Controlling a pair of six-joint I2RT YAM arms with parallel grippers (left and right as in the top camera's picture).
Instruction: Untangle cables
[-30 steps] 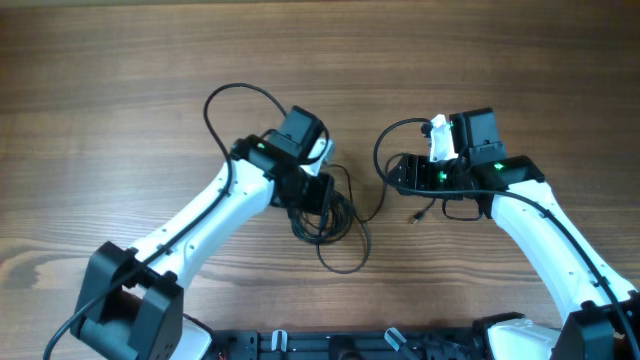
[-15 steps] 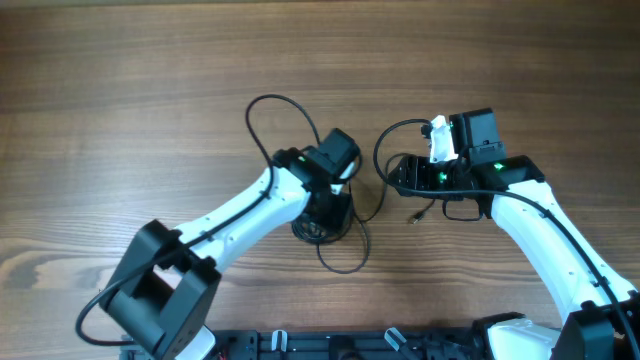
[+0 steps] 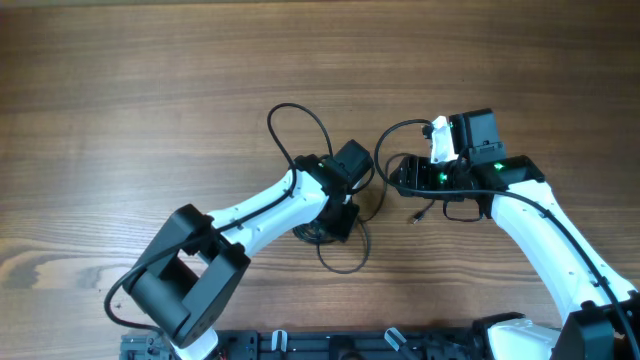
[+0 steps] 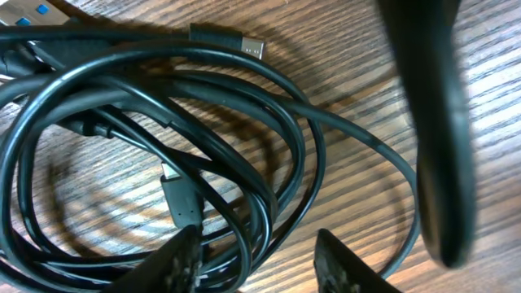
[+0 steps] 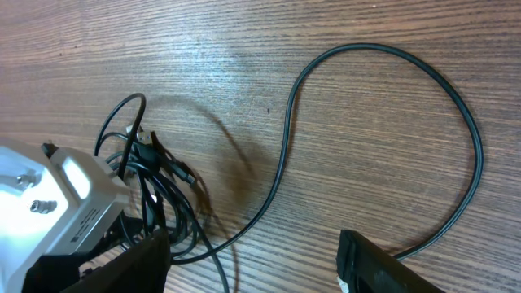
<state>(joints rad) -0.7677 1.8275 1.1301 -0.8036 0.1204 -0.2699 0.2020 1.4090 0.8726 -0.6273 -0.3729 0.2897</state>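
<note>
Step, as I judge it: picking a strand. My left hand sits on the cables piled on the desk, half-wide, with strands between its fingers and none pinched. My right hand hovers wide and empty just right of the cables. Next, I reckon: pinch one strand, draw it out.

- Bright, even light from above; a pale sheen lies on the wooden table.
- The cables throw soft shadows and carry glossy highlights.
- A dark shape near the left wrist lens is blurred.
</note>
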